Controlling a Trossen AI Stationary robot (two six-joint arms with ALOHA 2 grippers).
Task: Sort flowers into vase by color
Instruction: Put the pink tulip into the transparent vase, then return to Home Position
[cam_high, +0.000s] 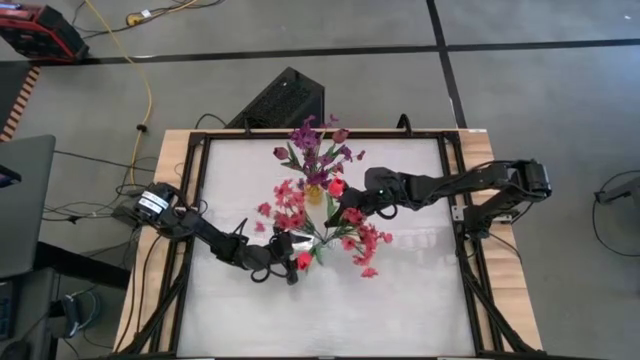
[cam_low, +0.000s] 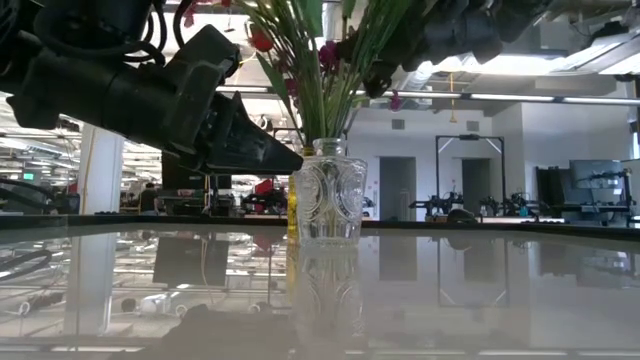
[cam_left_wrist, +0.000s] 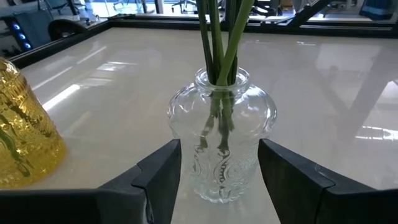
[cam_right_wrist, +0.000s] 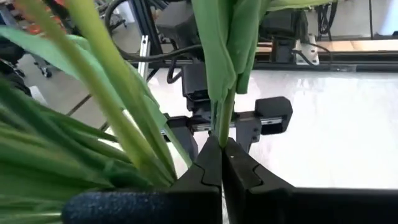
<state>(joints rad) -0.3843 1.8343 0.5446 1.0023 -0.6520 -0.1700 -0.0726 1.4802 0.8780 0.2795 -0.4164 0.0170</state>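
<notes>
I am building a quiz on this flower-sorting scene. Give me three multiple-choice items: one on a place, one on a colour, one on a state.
1. Where is the left hand?
A. Either side of the clear vase
B. Off the table
C. Inside the amber vase

2. What colour are the flowers in the amber vase?
A. White
B. Purple
C. Orange

3. What is the right hand doing?
A. Hanging open
B. Pinching a green stem
C. Lifting a vase

Answers:
1 A, its fingers flank the glass in the left wrist view.
2 B, the purple sprays rise from it in the high view.
3 B, the closed fingertips meet on the stem in the right wrist view.
</notes>
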